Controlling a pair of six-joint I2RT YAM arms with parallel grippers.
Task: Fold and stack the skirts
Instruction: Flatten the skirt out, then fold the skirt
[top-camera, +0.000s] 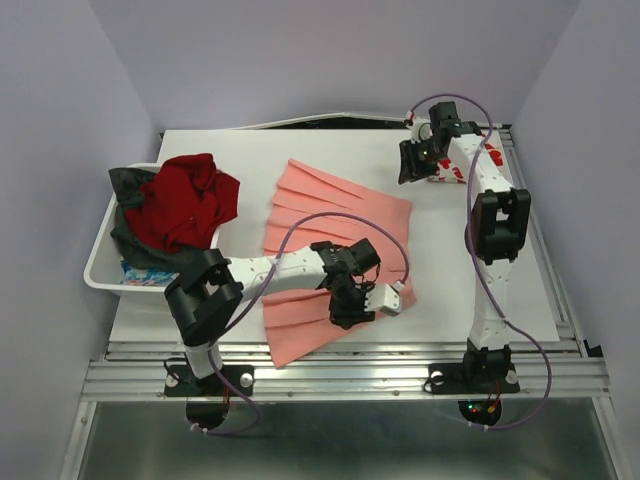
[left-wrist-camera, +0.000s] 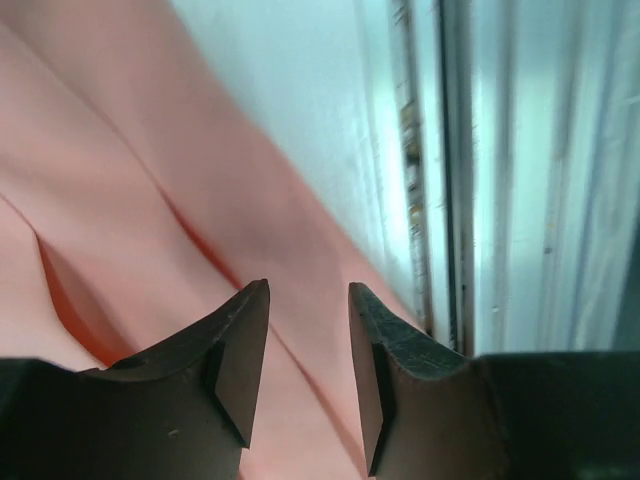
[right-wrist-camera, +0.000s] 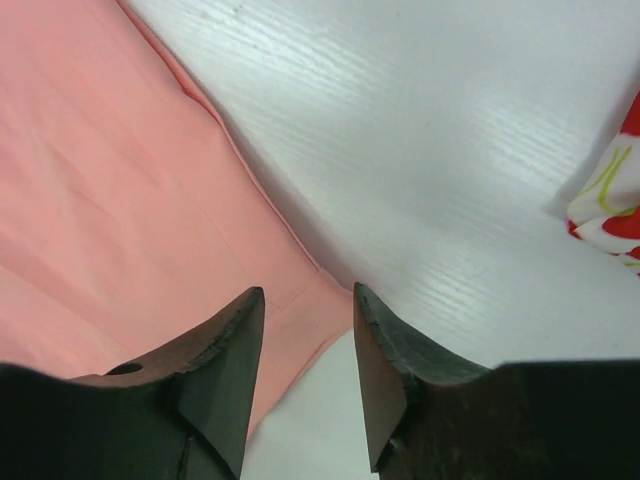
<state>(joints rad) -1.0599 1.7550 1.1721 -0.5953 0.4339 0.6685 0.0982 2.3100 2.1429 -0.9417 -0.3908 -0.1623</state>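
Note:
The salmon-pink pleated skirt (top-camera: 320, 250) lies spread flat in the middle of the table. My left gripper (top-camera: 347, 312) is open and low over its near right part; in the left wrist view (left-wrist-camera: 308, 288) pink cloth (left-wrist-camera: 150, 200) lies under the jaws, apart from the pads. My right gripper (top-camera: 412, 170) is open at the far right, and its wrist view (right-wrist-camera: 308, 292) shows a corner of the pink skirt (right-wrist-camera: 120, 200) below the jaws. The white skirt with red flowers (top-camera: 443, 175) lies mostly hidden under the right arm; its edge shows in the right wrist view (right-wrist-camera: 612, 195).
A white bin (top-camera: 100, 268) at the left holds a red cloth (top-camera: 185, 200), a dark grey cloth (top-camera: 128, 185) and a blue item. Metal rails (top-camera: 350, 370) run along the near table edge and show in the left wrist view (left-wrist-camera: 450, 170).

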